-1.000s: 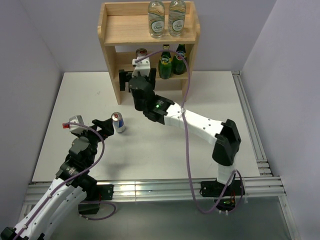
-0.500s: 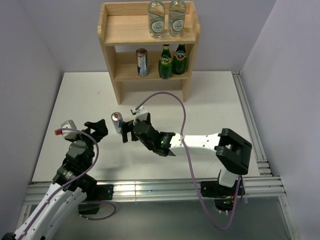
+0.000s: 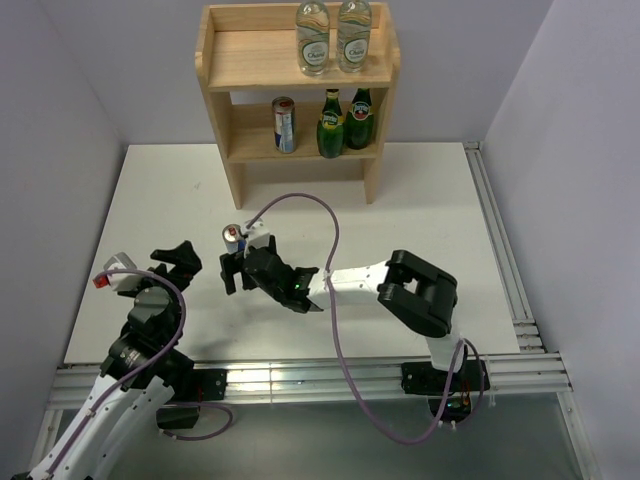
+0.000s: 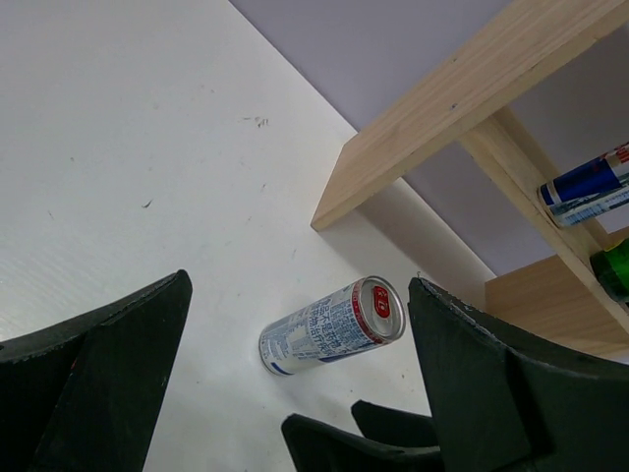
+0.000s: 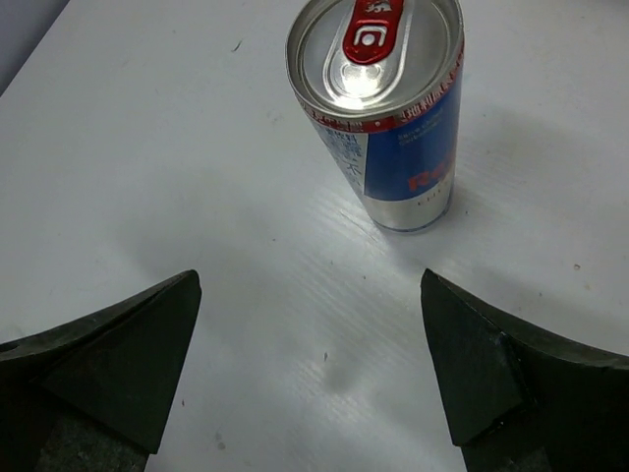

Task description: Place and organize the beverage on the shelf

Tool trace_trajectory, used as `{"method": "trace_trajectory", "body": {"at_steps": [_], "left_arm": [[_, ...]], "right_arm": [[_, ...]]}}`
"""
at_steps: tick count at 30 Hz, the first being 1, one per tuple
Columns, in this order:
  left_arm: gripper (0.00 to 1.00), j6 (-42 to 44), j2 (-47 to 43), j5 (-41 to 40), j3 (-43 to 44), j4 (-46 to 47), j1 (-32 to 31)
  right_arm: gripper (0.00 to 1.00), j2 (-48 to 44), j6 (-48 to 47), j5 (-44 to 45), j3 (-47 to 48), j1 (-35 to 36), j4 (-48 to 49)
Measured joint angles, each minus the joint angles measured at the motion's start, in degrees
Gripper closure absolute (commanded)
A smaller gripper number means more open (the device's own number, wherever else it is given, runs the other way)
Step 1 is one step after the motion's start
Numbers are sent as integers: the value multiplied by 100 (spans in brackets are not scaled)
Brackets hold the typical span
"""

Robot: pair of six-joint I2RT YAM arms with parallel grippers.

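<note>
The pine shelf (image 3: 219, 112) stands at the back of the table. Two water bottles (image 3: 331, 37) stand on its top board. A slim can (image 3: 284, 124) and two green bottles (image 3: 344, 121) stand on its middle tier. A second can (image 3: 232, 237) stands upright on the table. My right gripper (image 3: 233, 270) is open and empty just in front of that can (image 5: 393, 128), not touching it. My left gripper (image 3: 176, 257) is open and empty to the can's left, and the can (image 4: 329, 324) shows between its fingers at a distance.
The white table (image 3: 430, 210) has a metal rail (image 3: 500, 250) along its right edge. The right arm's purple cable (image 3: 300, 205) loops over the table. The shelf's side panel (image 4: 462, 93) and its can (image 4: 588, 183) show in the left wrist view.
My right gripper has left the shelf, where a can now stands, and has come down to the table close to the second can. My left gripper has drawn back left.
</note>
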Motion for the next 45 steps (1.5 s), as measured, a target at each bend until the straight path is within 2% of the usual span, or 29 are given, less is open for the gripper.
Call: {"method": "trace_trajectory", "body": {"at_steps": [13, 20, 21, 24, 25, 27, 28, 29, 35, 41, 45], "left_arm": [[1, 90, -9, 105, 0, 50, 0], [1, 127, -2, 197, 0, 114, 0], [1, 136, -2, 203, 0, 129, -2], [1, 173, -2, 208, 0, 133, -2], [1, 179, -2, 212, 0, 133, 0], [1, 208, -2, 219, 0, 138, 0], [1, 216, -2, 223, 0, 138, -2], [1, 219, -2, 229, 0, 138, -2], [1, 240, 11, 254, 0, 144, -2], [1, 243, 35, 282, 0, 155, 0], [1, 243, 35, 313, 0, 157, -2]], "right_arm": [[0, 894, -240, 599, 1067, -55, 0], [7, 1421, -264, 892, 1513, -275, -4], [10, 1491, -260, 918, 1539, -310, -4], [31, 1729, -251, 1012, 1681, -387, -42], [46, 1797, -240, 1021, 1733, -398, -26], [64, 1882, -262, 1134, 1814, -417, 24], [91, 1899, -267, 1141, 1843, -422, 24], [98, 1917, -256, 1174, 1862, -426, 35], [100, 1886, -269, 1331, 1864, -424, -50], [100, 1318, -544, 1628, 1873, -439, -916], [100, 933, -752, 1759, 2444, -533, -1351]]}}
